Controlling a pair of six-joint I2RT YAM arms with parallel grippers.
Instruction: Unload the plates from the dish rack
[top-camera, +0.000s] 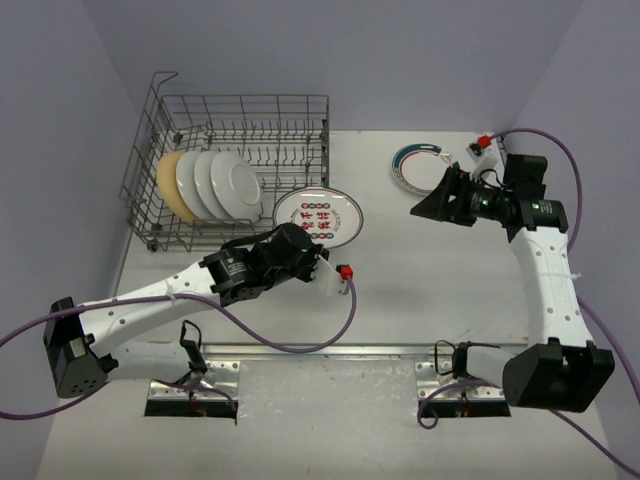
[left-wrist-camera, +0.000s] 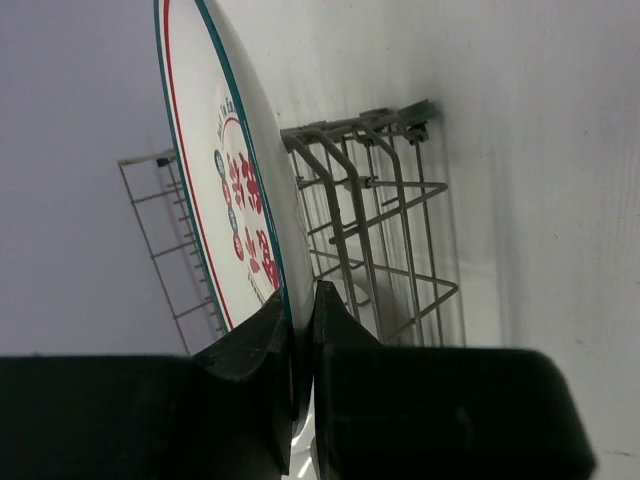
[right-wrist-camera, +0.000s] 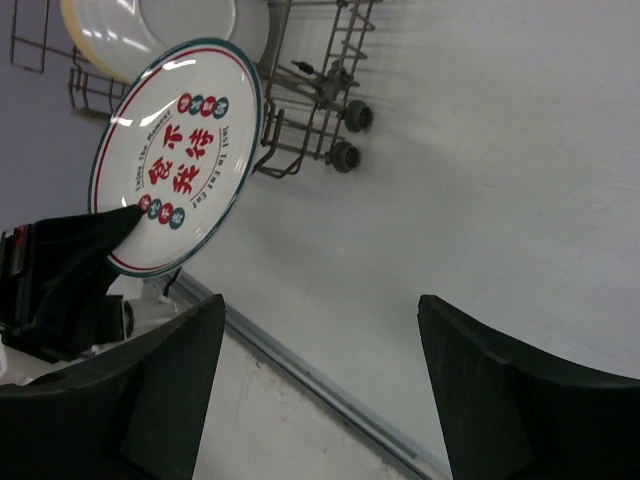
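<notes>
My left gripper (top-camera: 312, 250) is shut on the near rim of a white plate (top-camera: 318, 216) with a teal and red rim and red characters. It holds the plate over the near-right corner of the dish rack (top-camera: 240, 110), above the table. The wrist view shows the jaws pinching the plate's edge (left-wrist-camera: 250, 170). Three white plates (top-camera: 232, 185) and a tan plate (top-camera: 166, 180) stand upright in the rack's near-left part. Another teal-rimmed plate (top-camera: 415, 166) lies flat on the table at the far right. My right gripper (top-camera: 428, 208) is open and empty, just in front of that plate.
The rack has a raised wire handle (top-camera: 160, 82) at its far-left corner and small wheels (right-wrist-camera: 345, 135) under its base. A metal strip (top-camera: 330, 350) runs along the table's near edge. Purple cables (top-camera: 300, 335) trail from both arms.
</notes>
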